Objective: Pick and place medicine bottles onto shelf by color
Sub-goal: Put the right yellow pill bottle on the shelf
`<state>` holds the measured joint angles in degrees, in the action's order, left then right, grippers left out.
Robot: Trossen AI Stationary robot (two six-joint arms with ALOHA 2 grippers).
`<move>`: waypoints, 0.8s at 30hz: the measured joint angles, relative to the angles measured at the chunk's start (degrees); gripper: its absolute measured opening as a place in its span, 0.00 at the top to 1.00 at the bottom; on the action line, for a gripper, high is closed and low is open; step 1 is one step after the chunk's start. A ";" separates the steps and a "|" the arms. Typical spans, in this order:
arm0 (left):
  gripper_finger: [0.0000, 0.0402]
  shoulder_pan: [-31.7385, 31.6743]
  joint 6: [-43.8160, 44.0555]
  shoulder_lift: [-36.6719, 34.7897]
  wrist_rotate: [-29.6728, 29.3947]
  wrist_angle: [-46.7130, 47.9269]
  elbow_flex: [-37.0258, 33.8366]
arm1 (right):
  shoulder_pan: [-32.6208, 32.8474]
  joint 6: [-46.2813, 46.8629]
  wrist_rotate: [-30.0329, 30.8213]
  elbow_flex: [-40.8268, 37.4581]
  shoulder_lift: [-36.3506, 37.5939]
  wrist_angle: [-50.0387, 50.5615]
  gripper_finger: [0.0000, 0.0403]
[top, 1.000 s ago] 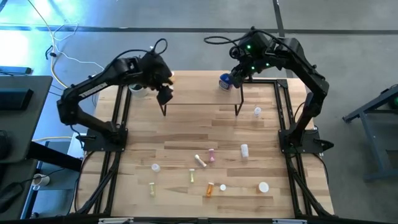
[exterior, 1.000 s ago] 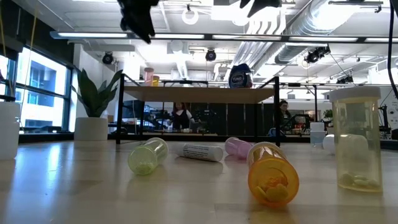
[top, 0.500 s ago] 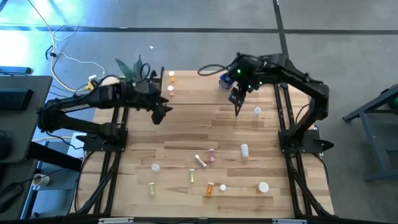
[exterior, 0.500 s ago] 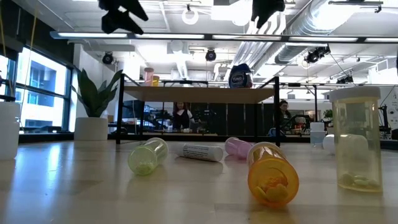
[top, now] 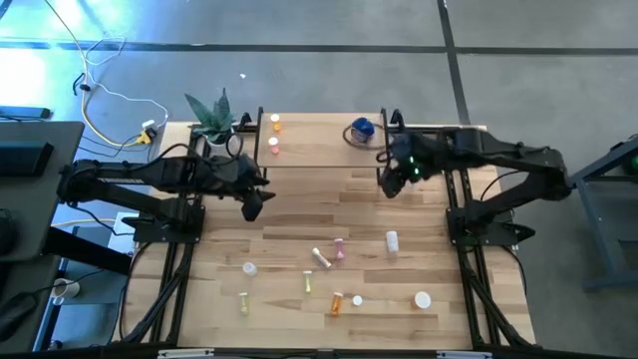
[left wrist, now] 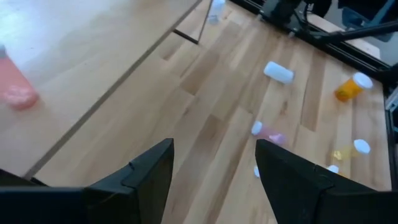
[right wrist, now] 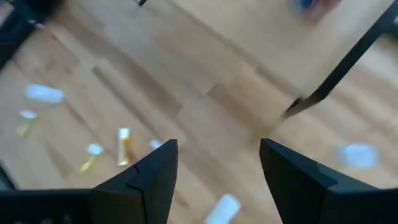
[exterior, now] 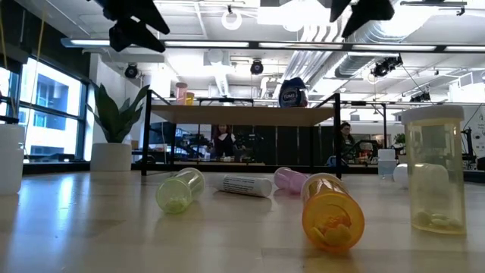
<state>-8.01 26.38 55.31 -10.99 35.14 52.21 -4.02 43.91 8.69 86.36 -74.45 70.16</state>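
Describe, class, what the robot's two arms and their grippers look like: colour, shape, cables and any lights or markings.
Both arms are black, slim and jointed, rising from black frames at the table's sides. The left gripper and the right gripper each end in two dark, flat, angular fingers. Black cable runs along the links. A small green light glows near the right wrist. No markings can be made out.

The shelf (top: 319, 140), a low light-wood board on black legs, is set at the table's far edge. A blue bottle (top: 360, 131), an orange bottle (top: 274, 124) and a pink bottle (top: 272, 146) are stood upon it. The other small bottles (top: 339, 249) are scattered across the near half, several lying down.
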 joint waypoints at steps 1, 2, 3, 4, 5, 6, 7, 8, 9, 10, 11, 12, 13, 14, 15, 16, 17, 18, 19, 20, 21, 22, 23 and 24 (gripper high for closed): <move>0.47 0.33 -0.11 0.08 -0.03 -0.02 0.00 | 1.66 1.93 -0.02 -1.61 0.66 -1.40 0.46; 0.47 0.58 -0.50 0.25 -0.03 -0.13 0.00 | 3.39 3.50 0.00 -3.12 1.20 -2.88 0.46; 0.47 0.70 -0.96 0.42 -0.11 -0.27 0.00 | 5.17 4.69 0.01 -4.44 1.52 -4.42 0.46; 0.47 0.79 -1.22 0.46 -0.15 -0.31 0.00 | 7.06 5.49 0.02 -5.63 1.65 -5.94 0.46; 0.47 0.91 -1.34 0.46 -0.14 -0.33 0.00 | 9.00 6.05 -0.01 -6.71 1.65 -7.45 0.46; 0.47 0.96 -1.36 0.44 -0.15 -0.41 0.00 | 10.86 6.39 -0.06 -7.77 1.63 -8.98 0.46; 0.47 0.96 -1.43 0.44 -0.11 -0.44 0.00 | 12.71 6.71 -0.08 -8.74 1.61 -10.38 0.46; 0.47 0.96 -1.45 0.44 0.13 -0.42 0.00 | 14.52 7.03 -0.11 -9.85 1.61 -12.03 0.46; 0.47 0.96 -1.48 0.44 0.48 -0.44 0.00 | 16.19 7.15 -0.11 -10.90 1.61 -13.77 0.46; 0.47 0.96 -1.50 0.44 1.02 -0.47 0.00 | 17.79 7.27 -0.11 -12.03 1.61 -15.59 0.46; 0.47 0.96 -1.63 0.44 1.66 -0.47 0.00 | 19.27 7.24 0.00 -13.12 1.59 -17.37 0.46; 0.47 0.96 -2.16 0.44 2.17 -0.44 0.00 | 20.74 7.16 0.34 -14.18 1.59 -19.29 0.46; 0.47 0.96 -2.84 0.44 2.75 -0.44 0.00 | 22.06 6.80 0.84 -15.22 1.59 -21.38 0.46; 0.47 0.96 -3.28 0.44 3.16 -0.46 0.00 | 23.28 6.36 1.33 -16.27 1.59 -23.69 0.46; 0.47 0.96 -3.48 0.44 3.50 -0.42 0.00 | 24.39 5.53 1.66 -17.40 1.59 -26.03 0.46; 0.47 0.96 -3.53 0.44 3.50 -0.40 0.00 | 25.35 4.88 1.79 -18.47 1.59 -28.33 0.46; 0.47 0.96 -3.51 0.44 3.52 -0.39 0.00 | 26.28 4.05 1.79 -19.34 1.59 -30.18 0.46; 0.47 0.96 -3.48 0.44 3.52 -0.41 0.00 | 27.16 3.69 1.81 -20.22 1.59 -31.98 0.46; 0.47 0.96 -3.47 0.44 3.52 -0.38 0.00 | 27.98 3.57 1.83 -21.12 1.59 -33.81 0.46; 0.47 0.96 -3.40 0.44 3.58 -0.34 0.00 | 28.70 3.57 1.81 -22.03 1.59 -35.36 0.46; 0.47 0.96 -3.08 0.44 3.81 -0.31 0.00 | 29.37 3.61 1.81 -22.86 1.59 -36.42 0.46; 0.47 0.96 -2.77 0.44 4.18 -0.33 0.00 | 30.06 3.62 1.81 -23.63 1.59 -37.37 0.46; 0.47 0.96 -2.50 0.44 4.73 -0.32 0.00 | 30.70 3.62 1.82 -24.46 1.59 -38.71 0.46; 0.47 0.97 -2.13 0.44 5.24 -0.30 0.00 | 31.25 3.61 1.84 -25.33 1.46 -40.48 0.46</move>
<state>-7.04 24.25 55.75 -5.74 34.83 52.21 27.22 47.52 10.52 61.03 -72.99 29.68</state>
